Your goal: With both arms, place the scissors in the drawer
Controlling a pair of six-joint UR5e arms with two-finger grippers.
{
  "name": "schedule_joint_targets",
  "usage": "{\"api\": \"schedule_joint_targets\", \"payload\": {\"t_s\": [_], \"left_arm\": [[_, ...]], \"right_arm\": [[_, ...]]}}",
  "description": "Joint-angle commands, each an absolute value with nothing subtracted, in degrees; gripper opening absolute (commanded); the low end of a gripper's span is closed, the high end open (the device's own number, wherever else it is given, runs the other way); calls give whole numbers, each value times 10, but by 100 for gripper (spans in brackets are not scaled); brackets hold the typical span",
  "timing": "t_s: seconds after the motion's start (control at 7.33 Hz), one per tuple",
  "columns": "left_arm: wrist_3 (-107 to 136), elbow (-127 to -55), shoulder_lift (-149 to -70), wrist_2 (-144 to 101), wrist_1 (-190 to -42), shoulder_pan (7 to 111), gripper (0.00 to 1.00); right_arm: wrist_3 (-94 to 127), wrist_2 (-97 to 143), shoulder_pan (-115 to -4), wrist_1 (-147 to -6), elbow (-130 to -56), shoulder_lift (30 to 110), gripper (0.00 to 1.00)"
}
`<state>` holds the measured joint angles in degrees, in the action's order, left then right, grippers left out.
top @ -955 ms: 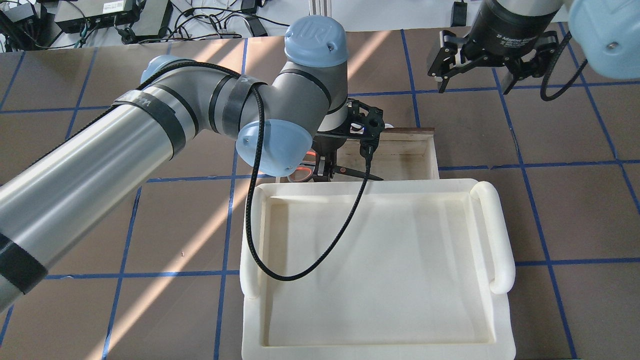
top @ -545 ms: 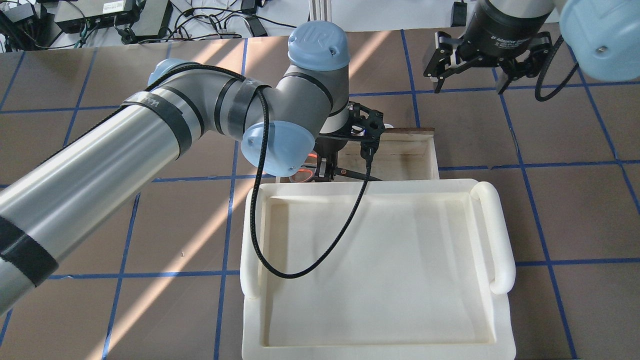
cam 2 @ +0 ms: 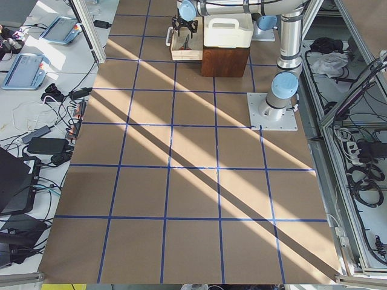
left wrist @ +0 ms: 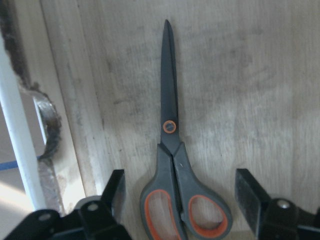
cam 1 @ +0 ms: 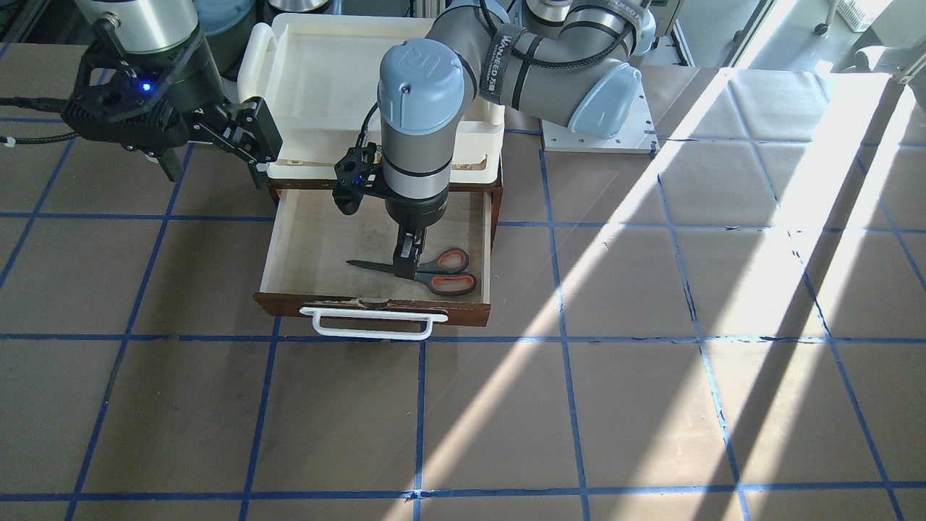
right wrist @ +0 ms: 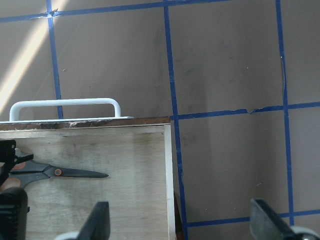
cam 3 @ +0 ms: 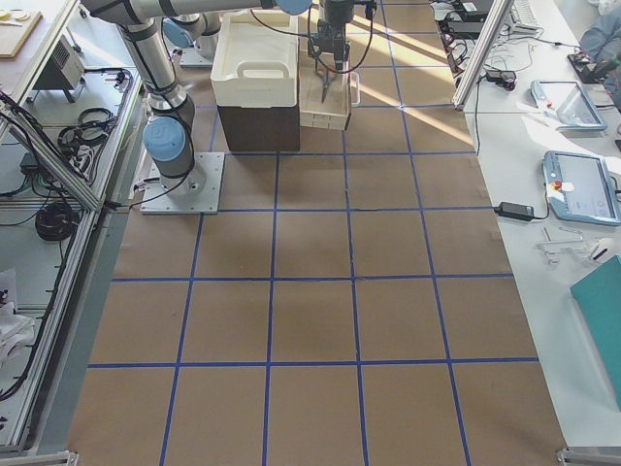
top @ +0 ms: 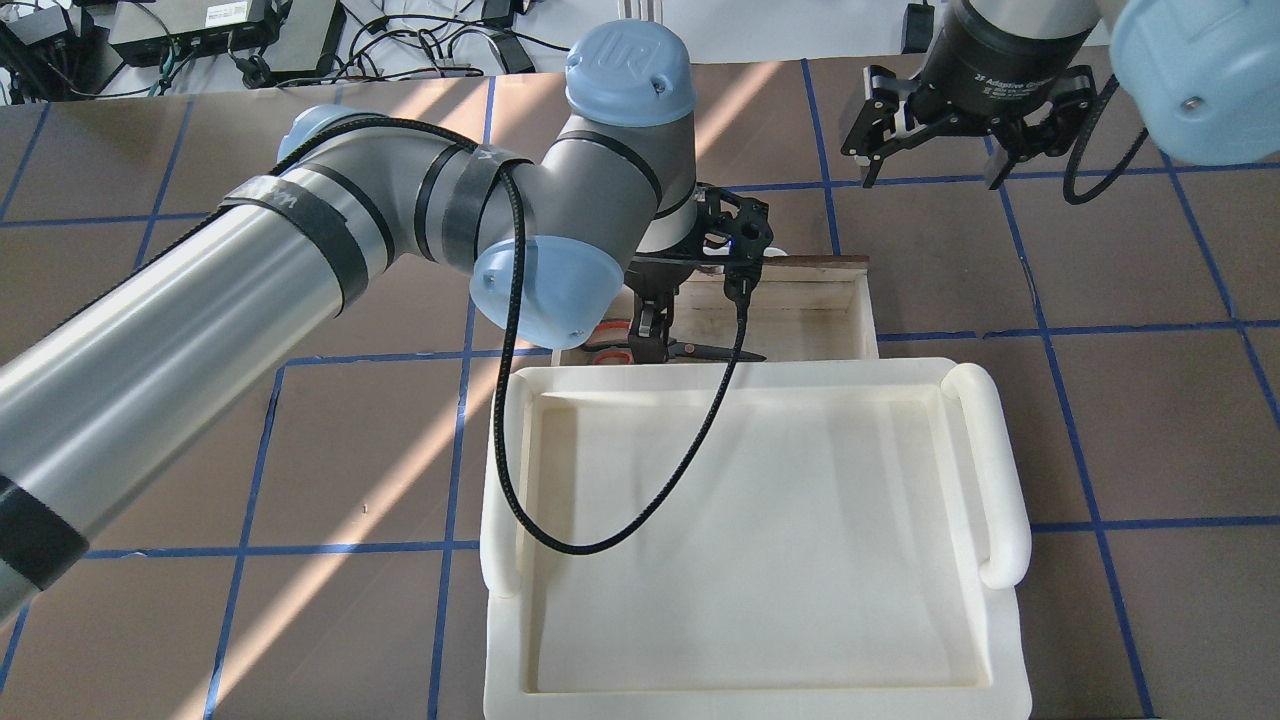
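My overhead cam sits behind the rig, looking fwd and down, close on the tray w/ the drawer beyond. Front cam faces back from across the table, steep. Both side cams sit far off at its ends. L wrist cam looks straight down, v. close on the scissors; R wrist cam shares them plus a drawer corner

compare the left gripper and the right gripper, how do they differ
The left gripper is low inside the drawer; the right gripper hangs higher, off to the drawer's side. The left gripper straddles the handles of the scissors; the right gripper straddles nothing. Both are open and hold nothing.
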<state>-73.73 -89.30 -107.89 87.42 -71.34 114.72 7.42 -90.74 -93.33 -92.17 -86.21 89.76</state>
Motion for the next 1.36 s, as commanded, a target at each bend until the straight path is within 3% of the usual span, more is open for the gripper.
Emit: {"api": "schedule_joint_targets", "payload": {"t_s": [0.0,0.27,0.68,1.23], "left_arm": [[-615,-872,-1047,882,-722,1134,80],[-476,-867,-1013,882,-722,1098,80],[-225,-867,-986,882,-752,1039,100],[-106,-877,-946,936,-813,905,100]], "right_arm": [[74,-904,-942,-931,-862,895,100],[73,-904,-942,-931,-862,893,100],[67,-904,-943,-931,-863,893,100],[65,-904,-943,-930,-864,893,100]]}}
